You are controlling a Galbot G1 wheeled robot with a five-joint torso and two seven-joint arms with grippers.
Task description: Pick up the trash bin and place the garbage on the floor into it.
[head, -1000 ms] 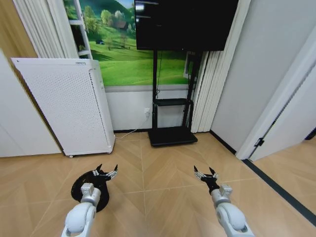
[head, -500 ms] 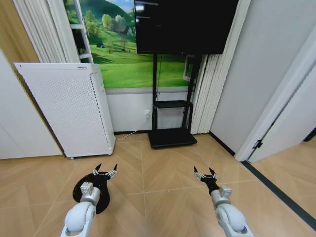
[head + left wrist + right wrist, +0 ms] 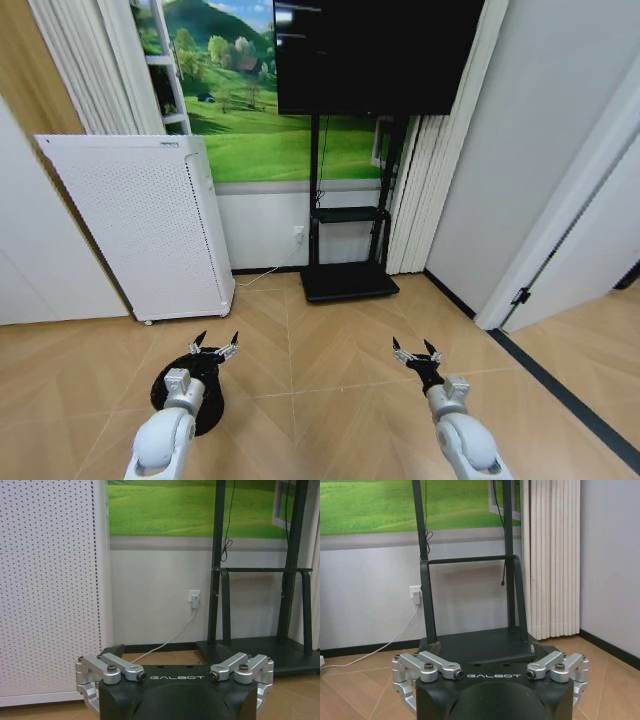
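The white perforated appliance (image 3: 140,225) is the largest thing here and I take it as the landmark: it stands against the wall, and the black TV stand (image 3: 345,245) is further along the same wall, well apart from it. The trash bin (image 3: 190,385) sits on the wooden floor (image 3: 320,350) in front of the appliance, near its lower front corner, and the left arm partly covers it in the head view. The left tool (image 3: 215,347) hangs above the bin's far rim with its fingers spread wide and holding nothing; the right tool (image 3: 414,351) hovers over bare floor, far from the appliance, also wide open and empty. The main risk, in my judgement, is that the bin is light mesh and low: a finger that comes down on the rim instead of around it could tip or push the bin toward the appliance. The garbage is not visible, so I cannot say where it lies.
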